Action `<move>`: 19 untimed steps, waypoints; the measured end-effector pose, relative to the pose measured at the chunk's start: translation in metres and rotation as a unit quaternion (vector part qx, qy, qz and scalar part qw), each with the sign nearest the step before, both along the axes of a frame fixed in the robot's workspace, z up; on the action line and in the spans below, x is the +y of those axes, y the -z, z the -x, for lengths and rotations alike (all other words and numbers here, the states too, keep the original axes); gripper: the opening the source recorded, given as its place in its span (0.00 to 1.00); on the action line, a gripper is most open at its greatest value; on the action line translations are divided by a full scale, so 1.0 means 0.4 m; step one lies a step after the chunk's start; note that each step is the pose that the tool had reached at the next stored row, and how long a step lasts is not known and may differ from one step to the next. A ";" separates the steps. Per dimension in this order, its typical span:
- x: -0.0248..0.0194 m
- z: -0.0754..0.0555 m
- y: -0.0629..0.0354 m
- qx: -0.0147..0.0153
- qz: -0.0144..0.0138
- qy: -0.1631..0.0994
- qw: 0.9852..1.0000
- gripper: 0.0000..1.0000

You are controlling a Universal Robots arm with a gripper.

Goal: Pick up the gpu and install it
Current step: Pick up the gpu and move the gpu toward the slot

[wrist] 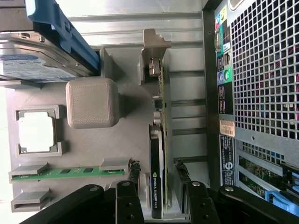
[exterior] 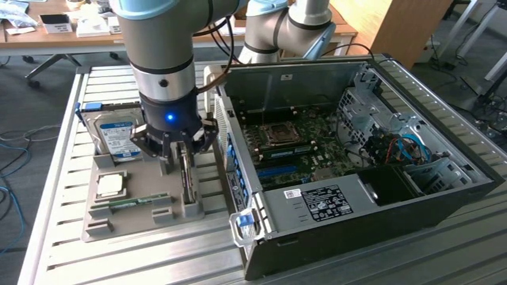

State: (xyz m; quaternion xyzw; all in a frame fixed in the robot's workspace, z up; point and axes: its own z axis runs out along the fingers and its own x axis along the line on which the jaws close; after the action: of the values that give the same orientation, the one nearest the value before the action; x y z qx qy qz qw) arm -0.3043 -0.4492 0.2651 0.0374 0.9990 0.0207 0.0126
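So the gpu (wrist: 159, 154) is standing on edge in the gray tray (exterior: 127, 221) on the counter (exterior: 103, 264), long axis running alongside the PC case (wrist: 261, 70), bracket pointing toward the hard drive (exterior: 117, 138), with the tool (wrist: 156, 164) straddling it, jaws parted.

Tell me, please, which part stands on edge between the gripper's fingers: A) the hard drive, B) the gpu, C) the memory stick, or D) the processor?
B: the gpu stands on edge in the gray holder, and the open gripper straddles it, one finger on each side.
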 end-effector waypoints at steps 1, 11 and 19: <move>0.000 0.000 0.003 0.000 0.000 0.000 1.000 0.43; 0.000 0.000 0.027 0.000 0.000 0.000 1.000 0.43; 0.000 -0.002 0.035 0.000 0.000 0.000 1.000 0.43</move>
State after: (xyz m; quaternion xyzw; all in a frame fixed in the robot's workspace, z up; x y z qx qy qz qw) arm -0.3034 -0.4491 0.2512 0.0374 0.9990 0.0206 0.0125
